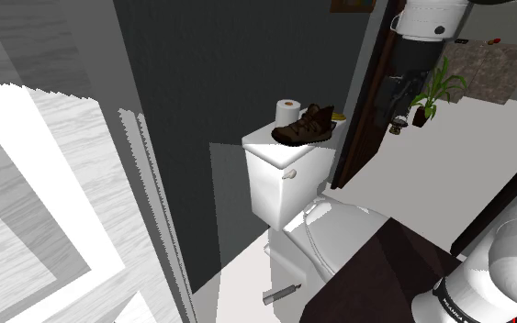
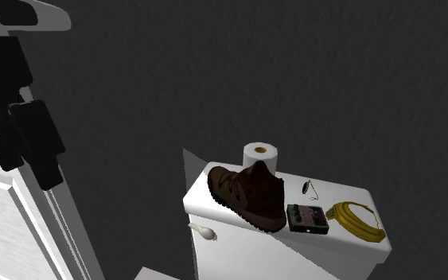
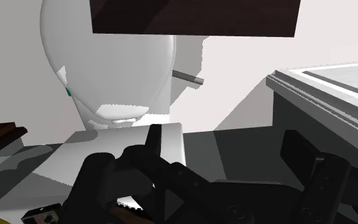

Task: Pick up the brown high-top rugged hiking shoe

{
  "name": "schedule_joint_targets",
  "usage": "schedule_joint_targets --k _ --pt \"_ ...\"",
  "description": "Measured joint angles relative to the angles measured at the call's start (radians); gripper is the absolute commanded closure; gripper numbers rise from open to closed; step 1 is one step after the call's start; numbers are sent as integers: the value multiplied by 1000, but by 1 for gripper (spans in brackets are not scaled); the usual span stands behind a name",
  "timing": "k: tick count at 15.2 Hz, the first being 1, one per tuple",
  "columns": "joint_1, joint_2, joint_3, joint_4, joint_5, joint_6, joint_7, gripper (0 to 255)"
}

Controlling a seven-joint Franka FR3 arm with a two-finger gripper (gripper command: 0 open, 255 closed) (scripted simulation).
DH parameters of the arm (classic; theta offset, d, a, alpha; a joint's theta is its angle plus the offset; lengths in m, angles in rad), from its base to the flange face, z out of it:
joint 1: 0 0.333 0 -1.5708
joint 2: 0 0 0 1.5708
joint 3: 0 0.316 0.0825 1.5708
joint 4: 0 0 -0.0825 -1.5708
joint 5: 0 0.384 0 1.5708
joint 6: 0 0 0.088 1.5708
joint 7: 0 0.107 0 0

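Shoe: the brown high-top shoe (image 2: 250, 195) stands on the lid of the toilet tank (image 2: 278, 254), lower middle of the second exterior view, with its toe toward that frame's left.
Neighbours: a toilet paper roll (image 2: 261, 153) is just behind it. A small dark box (image 2: 306, 218), perhaps some electronic device, sits just beside its heel, and a bunch of bananas lies further right.
Gripper: the gripper (image 2: 28, 163) hangs at that frame's upper left, well apart from the shoe, fingers spread with nothing between them.
Wrist view: the white toilet seat lid (image 3: 107, 57) lies beyond the fingers.
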Motion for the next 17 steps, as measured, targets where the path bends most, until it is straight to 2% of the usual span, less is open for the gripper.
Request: schedule_joint_targets --k 3,10,17 --pt "-3 38 -19 15 -2 24 -22 0" --pt "-15 253 -137 102 2 150 -166 0" --pt "-19 515 -236 282 67 218 -319 0"
